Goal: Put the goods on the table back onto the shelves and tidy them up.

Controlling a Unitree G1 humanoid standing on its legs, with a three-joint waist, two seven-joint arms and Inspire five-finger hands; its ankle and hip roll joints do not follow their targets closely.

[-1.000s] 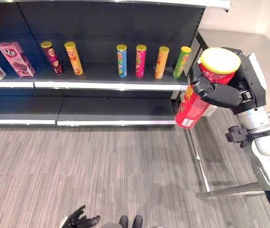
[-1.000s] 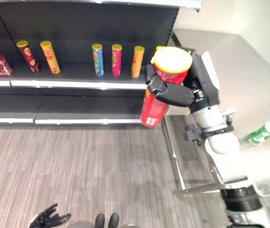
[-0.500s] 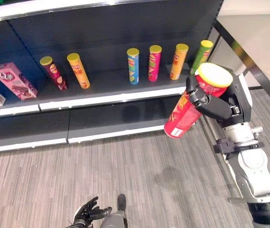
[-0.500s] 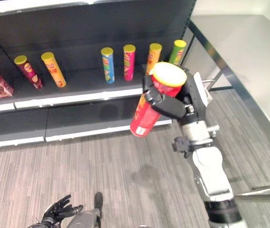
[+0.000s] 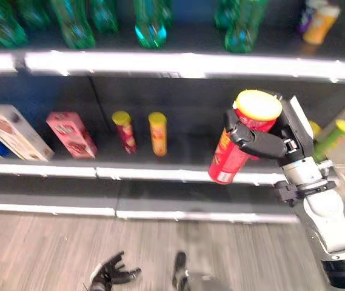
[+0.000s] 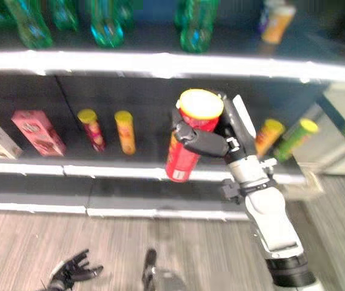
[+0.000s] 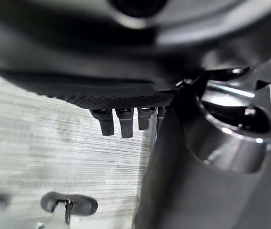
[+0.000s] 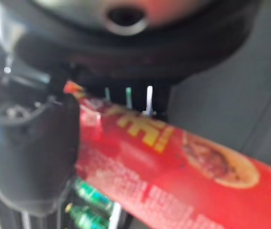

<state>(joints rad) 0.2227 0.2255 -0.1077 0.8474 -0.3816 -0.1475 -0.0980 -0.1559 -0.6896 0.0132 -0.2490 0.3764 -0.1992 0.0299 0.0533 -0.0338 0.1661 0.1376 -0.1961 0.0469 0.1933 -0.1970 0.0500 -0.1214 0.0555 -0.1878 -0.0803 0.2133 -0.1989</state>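
before the shelf [image 5: 160,174], right hand [image 5: 258,140] grips red can [image 5: 231,153]

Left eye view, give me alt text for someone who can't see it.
The robot's right hand grips a red can with a yellow lid, held in front of a dark shelf. On the shelf stand two cans and a pink box; green bottles line the shelf above. The left hand hangs low, open.

- We see open shelf [image 5: 178,159] room between the yellow can [image 5: 157,133] and our right hand [image 5: 263,140] with its red can [image 5: 230,154].
- To the left, the maroon can [image 5: 124,130] and pink box [image 5: 71,134] crowd the board.
- Orange can [image 6: 268,136] and green can [image 6: 296,139] block the right end.
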